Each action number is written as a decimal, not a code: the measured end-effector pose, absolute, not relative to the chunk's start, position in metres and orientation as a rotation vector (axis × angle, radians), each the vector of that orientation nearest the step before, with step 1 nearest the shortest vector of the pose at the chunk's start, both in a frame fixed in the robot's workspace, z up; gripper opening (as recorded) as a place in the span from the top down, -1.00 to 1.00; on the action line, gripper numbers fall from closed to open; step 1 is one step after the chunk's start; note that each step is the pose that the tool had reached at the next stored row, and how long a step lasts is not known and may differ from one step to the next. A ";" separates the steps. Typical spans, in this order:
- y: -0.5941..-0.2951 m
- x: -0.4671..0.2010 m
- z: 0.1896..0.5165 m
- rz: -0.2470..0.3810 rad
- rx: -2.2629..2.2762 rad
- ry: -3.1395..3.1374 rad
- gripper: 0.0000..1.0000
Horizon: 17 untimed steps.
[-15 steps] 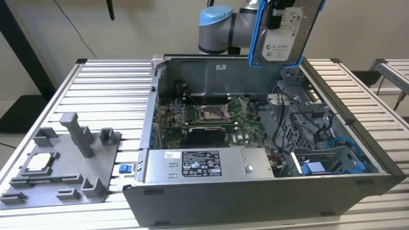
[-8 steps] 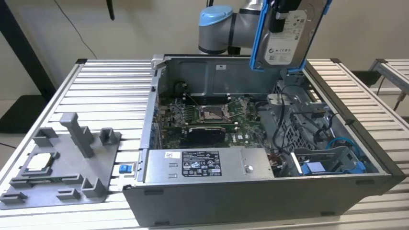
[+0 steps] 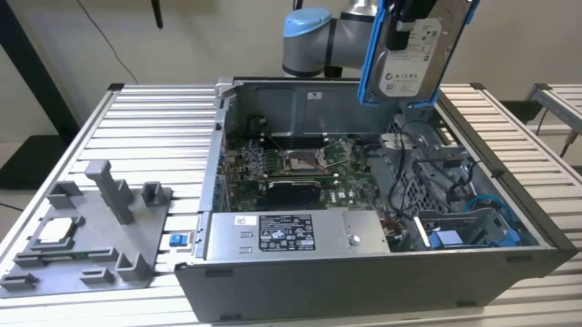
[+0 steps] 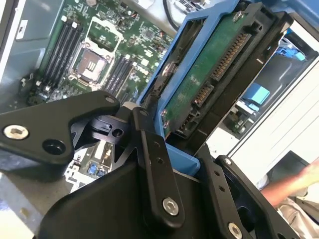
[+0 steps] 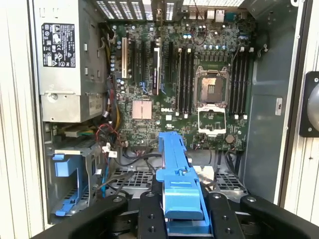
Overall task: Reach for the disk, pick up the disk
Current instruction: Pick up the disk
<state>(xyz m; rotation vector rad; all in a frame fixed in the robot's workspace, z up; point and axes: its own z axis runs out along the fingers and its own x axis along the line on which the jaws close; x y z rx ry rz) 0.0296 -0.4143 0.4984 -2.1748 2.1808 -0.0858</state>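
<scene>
Jaws clamped on the disk (image 3: 416, 54), lifted clear above the computer case (image 3: 364, 286); pickup looks done

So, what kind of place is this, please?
Probably a lab or test bench for computer assembly work. An open computer case with its motherboard bare lies on a slatted metal table, beside a grey parts fixture, while the gripper holds the disk above it.

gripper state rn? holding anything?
Gripper: shut on the disk, held by its blue rails, lifted above the open computer case.
</scene>
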 end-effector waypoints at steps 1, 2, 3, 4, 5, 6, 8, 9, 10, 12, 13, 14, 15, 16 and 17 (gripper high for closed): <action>-0.416 0.030 0.498 -0.086 -2.175 2.181 1.00; -0.417 0.030 0.498 -0.086 -2.175 2.181 1.00; -0.419 0.030 0.498 -0.086 -2.175 2.181 1.00; -0.421 0.030 0.498 -0.086 -2.175 2.181 1.00; -0.422 0.030 0.498 -0.086 -2.175 2.181 1.00; -0.424 0.031 0.498 -0.086 -2.175 2.181 1.00; -0.427 0.034 0.498 -0.085 -2.175 2.181 1.00; -0.429 0.036 0.498 -0.084 -2.176 2.182 1.00; -0.431 0.039 0.498 -0.083 -2.176 2.182 1.00; -0.434 0.043 0.498 -0.081 -2.177 2.183 1.00; -0.436 0.046 0.498 -0.080 -2.178 2.184 1.00; -0.438 0.048 0.498 -0.079 -2.178 2.184 1.00; -0.440 0.050 0.498 -0.078 -2.179 2.185 1.00; -0.442 0.052 0.498 -0.077 -2.179 2.185 1.00; -0.444 0.054 0.498 -0.076 -2.179 2.185 1.00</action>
